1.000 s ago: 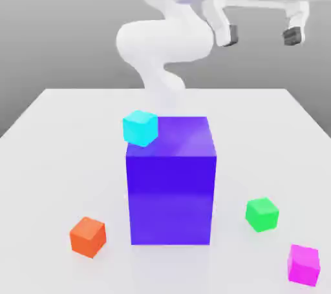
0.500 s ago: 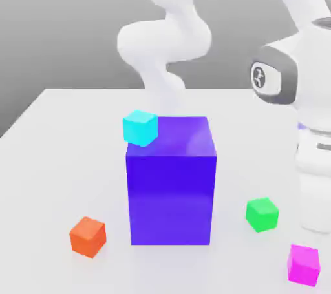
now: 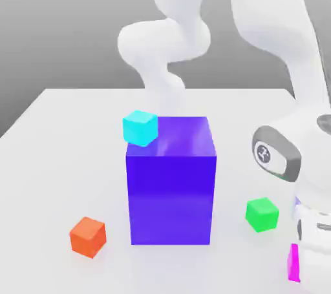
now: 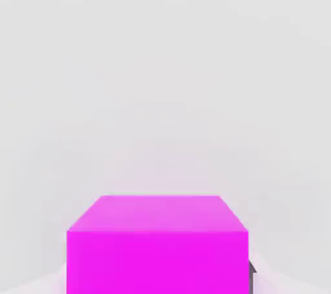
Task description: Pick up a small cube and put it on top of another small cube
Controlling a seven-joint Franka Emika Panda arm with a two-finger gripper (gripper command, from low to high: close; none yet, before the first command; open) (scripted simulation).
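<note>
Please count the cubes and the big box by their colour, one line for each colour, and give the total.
Cyan cube: 1
Orange cube: 1
Green cube: 1
Magenta cube: 1
Blue box: 1
Total: 5

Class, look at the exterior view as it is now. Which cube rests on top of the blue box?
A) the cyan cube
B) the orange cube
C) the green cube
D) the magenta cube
A: the cyan cube sits on the top of the blue box, near its edge on the exterior view's left.
</note>
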